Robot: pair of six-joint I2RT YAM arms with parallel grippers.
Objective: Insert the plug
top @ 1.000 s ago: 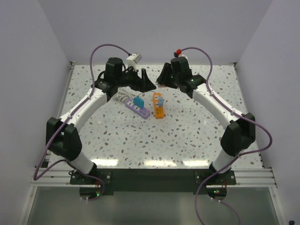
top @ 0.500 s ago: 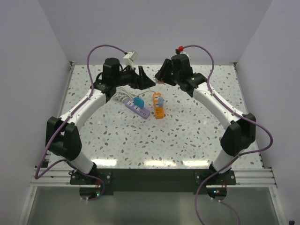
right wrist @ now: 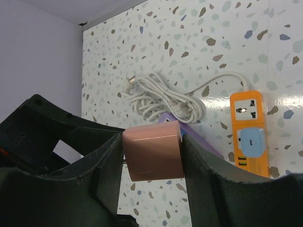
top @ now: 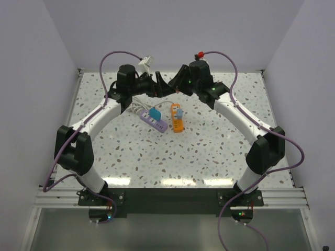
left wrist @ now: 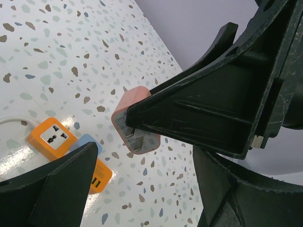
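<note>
Right gripper [top: 179,84] and left gripper [top: 159,86] meet nose to nose, raised over the far side of the tabletop [top: 209,151], behind the orange strip [top: 178,119] and the purple strip [top: 155,121]. From above I cannot tell how either pair of jaws stands, and the plug is hidden between the two.

Left wrist: the left gripper's jaws are wide apart and empty. Just beyond them the pink plug [left wrist: 134,124] is pinched against a right finger [left wrist: 203,111], its prongs [left wrist: 137,142] pointing towards this camera. This looks like a handover. If the left jaws close on the prongs or on the right finger rather than on the body, the plug could twist or the grippers could jam together.

Right wrist: the right gripper is clamped on the plug's flat sides, holding it only near the fingertips. Below lie the coiled cord [right wrist: 163,97] and the orange strip, with a blue plug [right wrist: 249,139] seated in it and a free socket [right wrist: 245,109] beside that. So shallow a hold on smooth plastic may slip. Letting go before the left gripper has a firm hold would drop the plug onto the strips, prongs pointing any way.
</note>
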